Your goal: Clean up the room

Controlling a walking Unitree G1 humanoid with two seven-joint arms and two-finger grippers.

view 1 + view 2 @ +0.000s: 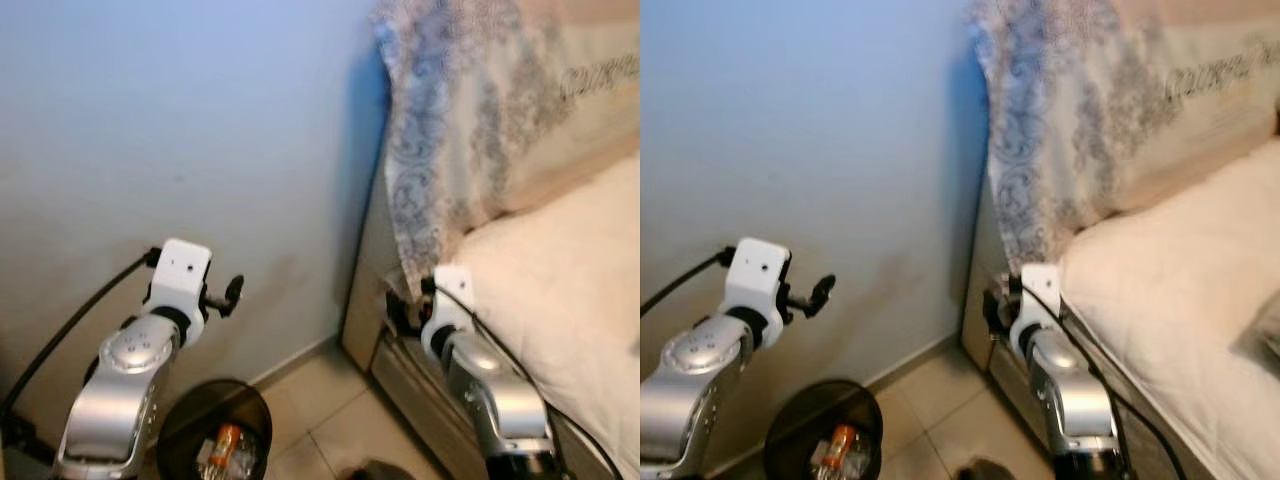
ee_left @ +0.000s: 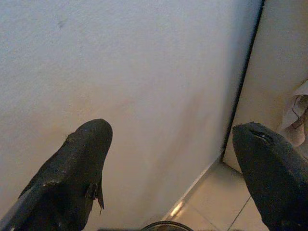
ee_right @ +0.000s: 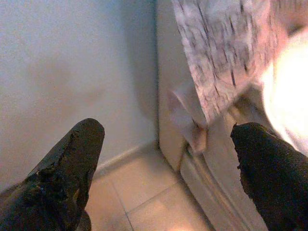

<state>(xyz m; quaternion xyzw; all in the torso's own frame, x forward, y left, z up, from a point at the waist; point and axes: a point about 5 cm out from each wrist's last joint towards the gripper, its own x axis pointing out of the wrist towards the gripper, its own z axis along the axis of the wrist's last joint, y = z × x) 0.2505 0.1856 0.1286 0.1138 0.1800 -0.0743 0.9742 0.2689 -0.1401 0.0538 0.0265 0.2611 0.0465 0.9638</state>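
A round black bin (image 1: 190,400) stands on the tiled floor against the wall, low at my left. Inside it lies an orange bottle-like item (image 1: 226,440) among other litter. My left gripper (image 1: 226,295) is raised above the bin near the wall; in its wrist view its fingers (image 2: 82,159) are open with nothing between them. My right gripper (image 1: 400,312) hovers at the corner of the bed, open and holding nothing (image 3: 168,130). A pale crumpled piece (image 3: 185,120) hangs at the bed's corner under the patterned cloth.
A bed with a cream sheet (image 1: 560,290) takes up the right side. A grey-patterned cloth (image 1: 450,130) drapes down its head end beside the pale wall (image 1: 180,130). Beige floor tiles (image 1: 325,400) lie between bin and bed. A dark shape (image 1: 375,470) sits at the bottom edge.
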